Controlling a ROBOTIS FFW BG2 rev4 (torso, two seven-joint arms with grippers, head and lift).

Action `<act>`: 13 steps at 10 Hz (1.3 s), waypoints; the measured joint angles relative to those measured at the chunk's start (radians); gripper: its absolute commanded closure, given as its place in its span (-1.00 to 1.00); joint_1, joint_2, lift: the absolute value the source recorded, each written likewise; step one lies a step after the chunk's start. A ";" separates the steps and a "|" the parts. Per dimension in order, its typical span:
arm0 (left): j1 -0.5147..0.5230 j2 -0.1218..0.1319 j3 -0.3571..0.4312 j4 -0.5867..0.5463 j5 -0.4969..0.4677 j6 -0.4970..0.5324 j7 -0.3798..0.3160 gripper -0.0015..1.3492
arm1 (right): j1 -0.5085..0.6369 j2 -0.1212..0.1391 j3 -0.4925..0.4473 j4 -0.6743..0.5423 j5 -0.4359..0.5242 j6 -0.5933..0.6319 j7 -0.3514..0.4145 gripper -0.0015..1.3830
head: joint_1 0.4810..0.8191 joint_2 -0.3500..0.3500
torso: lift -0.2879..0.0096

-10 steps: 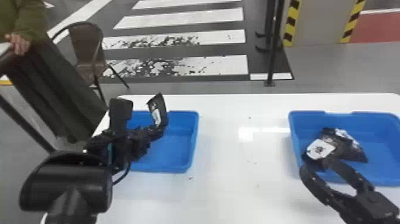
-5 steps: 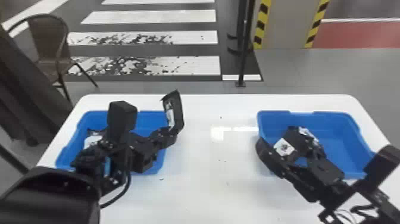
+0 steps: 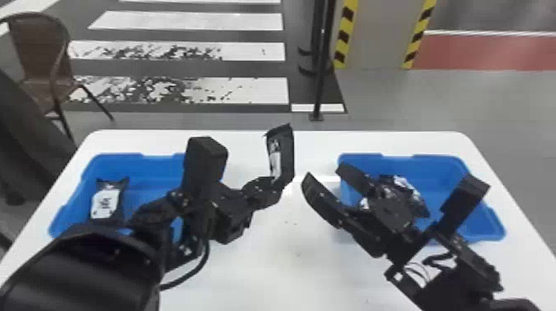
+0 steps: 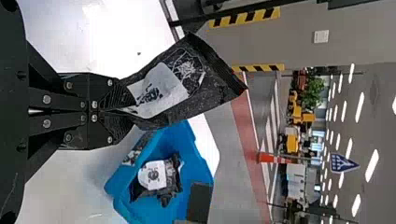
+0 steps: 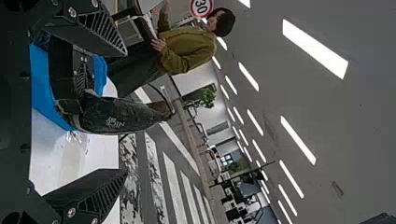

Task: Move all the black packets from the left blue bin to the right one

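Toward nine o'clock, one black packet [image 3: 108, 200] lies in the left blue bin [image 3: 142, 165]. The left claw [image 3: 273, 186], closed on a raised packet [image 3: 282, 155] at its twelve, has swung clear toward mid-counter [image 3: 285, 269]. The right claw [image 3: 326, 174], empty and wide open, has neared it, raised packet at its ten. Toward three, more packets [image 3: 407, 190] lie in the right bin [image 3: 444, 165].

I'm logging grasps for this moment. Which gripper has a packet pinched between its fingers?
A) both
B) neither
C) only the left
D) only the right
C: the left gripper is closed on a black packet, while the right gripper stands wide open.
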 measured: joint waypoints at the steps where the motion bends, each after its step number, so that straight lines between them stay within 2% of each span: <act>1: -0.007 0.001 -0.020 0.000 0.012 -0.001 0.002 0.73 | -0.022 -0.003 0.003 0.021 -0.004 0.000 -0.006 -0.80 | 0.27 -0.14 | -0.01; 5: -0.034 0.007 -0.077 0.000 0.054 -0.009 0.008 0.73 | -0.073 -0.010 0.029 0.061 -0.023 0.000 -0.031 -0.80 | 0.27 -0.23 | -0.01; 6: -0.042 0.010 -0.096 0.000 0.066 -0.009 0.009 0.73 | -0.084 -0.010 0.039 0.071 -0.027 0.000 -0.036 -0.57 | 0.27 -0.24 | -0.01; 7: -0.047 0.012 -0.107 0.000 0.076 -0.010 0.010 0.73 | -0.094 -0.010 0.044 0.083 -0.029 0.000 -0.038 0.41 | 0.27 -0.26 | -0.01; 8: -0.048 0.013 -0.110 0.000 0.083 -0.011 0.010 0.73 | -0.100 -0.010 0.042 0.091 -0.028 0.005 -0.044 0.83 | 0.27 -0.28 | -0.01; 12: -0.045 0.014 -0.112 0.001 0.095 -0.009 0.010 0.73 | -0.112 -0.009 0.021 0.099 -0.019 -0.026 -0.075 0.84 | 0.27 -0.35 | -0.01; 13: -0.044 0.014 -0.111 0.001 0.098 -0.010 0.010 0.66 | -0.113 -0.009 0.020 0.103 -0.019 -0.027 -0.075 0.84 | 0.27 -0.35 | -0.01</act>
